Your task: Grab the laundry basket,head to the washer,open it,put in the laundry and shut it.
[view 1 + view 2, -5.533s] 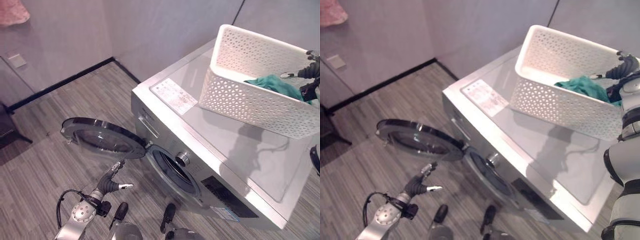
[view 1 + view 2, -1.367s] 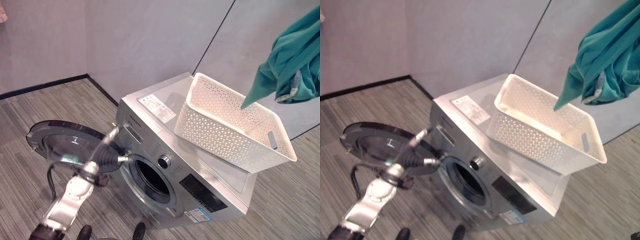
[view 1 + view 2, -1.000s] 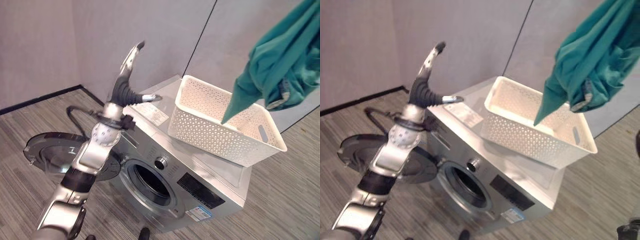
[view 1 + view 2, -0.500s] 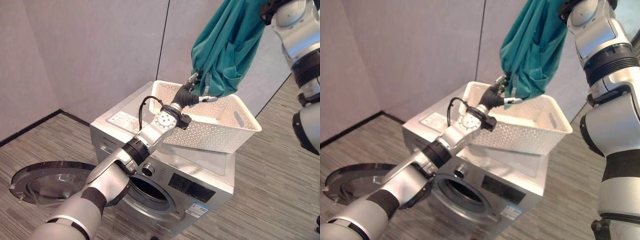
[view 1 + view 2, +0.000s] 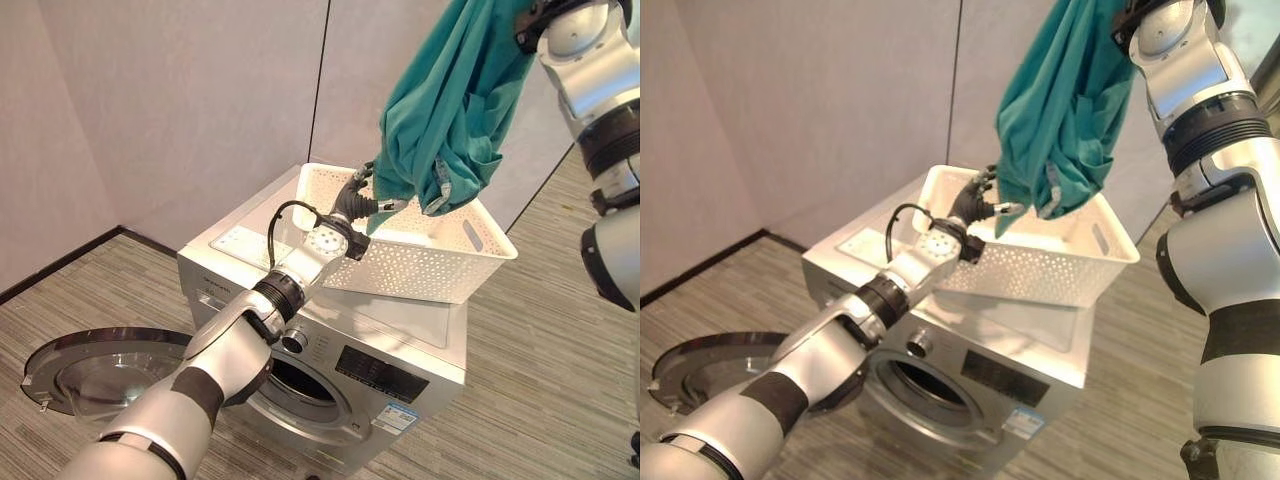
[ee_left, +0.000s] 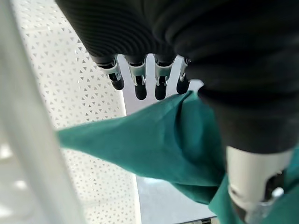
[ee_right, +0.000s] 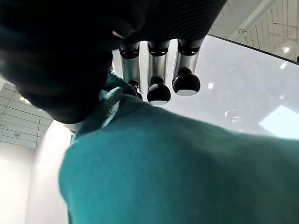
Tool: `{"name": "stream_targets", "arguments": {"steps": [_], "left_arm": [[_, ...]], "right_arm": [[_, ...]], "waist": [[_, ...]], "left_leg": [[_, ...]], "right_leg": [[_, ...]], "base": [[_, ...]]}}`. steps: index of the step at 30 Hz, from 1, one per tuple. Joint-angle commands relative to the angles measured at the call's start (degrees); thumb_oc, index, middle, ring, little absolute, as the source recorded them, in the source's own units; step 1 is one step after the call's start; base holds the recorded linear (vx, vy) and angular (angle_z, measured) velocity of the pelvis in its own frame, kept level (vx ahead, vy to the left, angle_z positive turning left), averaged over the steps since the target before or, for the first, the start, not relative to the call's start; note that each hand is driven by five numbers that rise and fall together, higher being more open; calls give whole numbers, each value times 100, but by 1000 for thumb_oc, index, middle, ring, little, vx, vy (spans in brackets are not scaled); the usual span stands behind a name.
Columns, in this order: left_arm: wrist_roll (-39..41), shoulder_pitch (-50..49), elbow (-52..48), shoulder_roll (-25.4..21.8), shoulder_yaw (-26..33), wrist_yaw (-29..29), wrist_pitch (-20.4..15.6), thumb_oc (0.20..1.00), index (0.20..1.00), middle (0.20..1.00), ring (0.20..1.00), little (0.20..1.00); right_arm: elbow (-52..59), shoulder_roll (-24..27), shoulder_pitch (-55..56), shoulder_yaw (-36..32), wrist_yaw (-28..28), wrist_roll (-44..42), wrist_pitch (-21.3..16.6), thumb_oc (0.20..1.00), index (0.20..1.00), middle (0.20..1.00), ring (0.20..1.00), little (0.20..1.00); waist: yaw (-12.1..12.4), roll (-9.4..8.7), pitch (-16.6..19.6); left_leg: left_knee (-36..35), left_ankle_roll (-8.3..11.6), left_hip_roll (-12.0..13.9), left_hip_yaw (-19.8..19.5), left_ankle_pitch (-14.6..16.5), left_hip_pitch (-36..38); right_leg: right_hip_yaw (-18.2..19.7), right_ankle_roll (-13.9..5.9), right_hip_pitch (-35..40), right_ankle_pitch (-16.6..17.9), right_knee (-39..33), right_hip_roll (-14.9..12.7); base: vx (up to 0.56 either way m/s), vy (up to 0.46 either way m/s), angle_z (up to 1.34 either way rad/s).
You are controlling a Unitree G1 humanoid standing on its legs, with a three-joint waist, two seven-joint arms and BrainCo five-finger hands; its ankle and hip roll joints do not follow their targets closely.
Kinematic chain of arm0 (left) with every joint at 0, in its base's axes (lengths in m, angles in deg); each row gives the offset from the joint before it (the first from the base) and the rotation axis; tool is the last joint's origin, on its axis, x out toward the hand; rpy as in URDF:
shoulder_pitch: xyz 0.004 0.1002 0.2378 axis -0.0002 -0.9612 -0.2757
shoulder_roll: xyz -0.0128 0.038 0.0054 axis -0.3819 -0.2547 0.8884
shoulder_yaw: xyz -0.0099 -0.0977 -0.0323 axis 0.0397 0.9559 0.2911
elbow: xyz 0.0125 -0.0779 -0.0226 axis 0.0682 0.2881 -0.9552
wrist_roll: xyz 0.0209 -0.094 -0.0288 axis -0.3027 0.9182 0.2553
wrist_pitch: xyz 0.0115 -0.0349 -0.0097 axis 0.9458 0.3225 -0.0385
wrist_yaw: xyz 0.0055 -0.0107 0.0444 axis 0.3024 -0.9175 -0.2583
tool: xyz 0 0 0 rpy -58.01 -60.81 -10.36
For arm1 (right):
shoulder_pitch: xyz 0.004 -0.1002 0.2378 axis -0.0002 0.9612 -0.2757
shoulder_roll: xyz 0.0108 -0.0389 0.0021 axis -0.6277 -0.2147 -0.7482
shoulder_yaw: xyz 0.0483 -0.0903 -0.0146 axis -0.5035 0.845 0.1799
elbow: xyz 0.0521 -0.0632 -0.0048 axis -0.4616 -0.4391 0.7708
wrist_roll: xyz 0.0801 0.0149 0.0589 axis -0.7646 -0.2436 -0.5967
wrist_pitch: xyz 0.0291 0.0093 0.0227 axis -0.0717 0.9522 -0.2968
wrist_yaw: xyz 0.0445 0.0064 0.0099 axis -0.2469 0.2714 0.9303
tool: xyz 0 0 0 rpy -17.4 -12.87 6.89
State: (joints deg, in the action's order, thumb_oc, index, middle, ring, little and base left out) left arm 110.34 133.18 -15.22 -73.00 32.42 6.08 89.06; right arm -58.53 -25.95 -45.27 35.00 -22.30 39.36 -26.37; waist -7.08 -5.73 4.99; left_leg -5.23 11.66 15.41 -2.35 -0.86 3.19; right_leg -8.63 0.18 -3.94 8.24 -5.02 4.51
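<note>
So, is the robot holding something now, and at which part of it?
The right hand holds the teal garment by its top, hanging above the white basket. The left hand is at the garment's lower edge with straight fingers, not gripping it.

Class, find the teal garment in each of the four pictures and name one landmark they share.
Left eye view: teal garment hanging upper right, above the basket.
Right eye view: upper middle, above the basket.
Left wrist view: across the middle.
Right wrist view: lower half.
Shared landmark: the white basket, in all but the right wrist view.
</note>
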Motion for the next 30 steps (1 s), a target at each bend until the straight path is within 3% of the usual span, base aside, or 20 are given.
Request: {"name": "stream_targets", "arguments": {"steps": [1, 12, 21, 30], "left_arm": [[87, 1177, 354, 114, 42, -237, -319, 1000, 1000, 1000, 1000, 1000], [264, 2043, 679, 50, 206, -403, -362, 1000, 1000, 1000, 1000, 1000], [810, 1519, -1049, -575, 581, -605, -1127, 1000, 1000, 1000, 1000, 1000], [1061, 1136, -1429, -706, 737, -535, -1390, 1000, 1000, 1000, 1000, 1000]], "right_arm": [[-420, 98, -785, -63, -164, -220, -122, 200, 200, 200, 200, 200], [-135, -94, -741, -162, -185, -343, -174, 200, 200, 200, 200, 200], [511, 197, -517, -485, -469, -255, -308, 200, 200, 200, 200, 200], [572, 283, -306, -622, -531, -180, -362, 200, 200, 200, 200, 200]], "waist": [[154, -64, -14], [50, 32, 2], [70, 64, -61], [52, 92, -110]], "left_leg": [[163, -255, 141, 89, 1, 550], [140, -294, 80, 206, 13, 594], [183, -262, 100, 262, -3, 604], [172, -252, 90, 270, -27, 577]], "right_leg": [[506, -679, 354, -774, 2, -523], [624, -668, 356, -740, 2, -542], [600, -667, 354, -824, 2, -526], [587, -661, 344, -836, 2, -536]], "base": [[0, 0, 0], [1, -3, -6], [0, -4, 0], [0, 0, 0]]}}
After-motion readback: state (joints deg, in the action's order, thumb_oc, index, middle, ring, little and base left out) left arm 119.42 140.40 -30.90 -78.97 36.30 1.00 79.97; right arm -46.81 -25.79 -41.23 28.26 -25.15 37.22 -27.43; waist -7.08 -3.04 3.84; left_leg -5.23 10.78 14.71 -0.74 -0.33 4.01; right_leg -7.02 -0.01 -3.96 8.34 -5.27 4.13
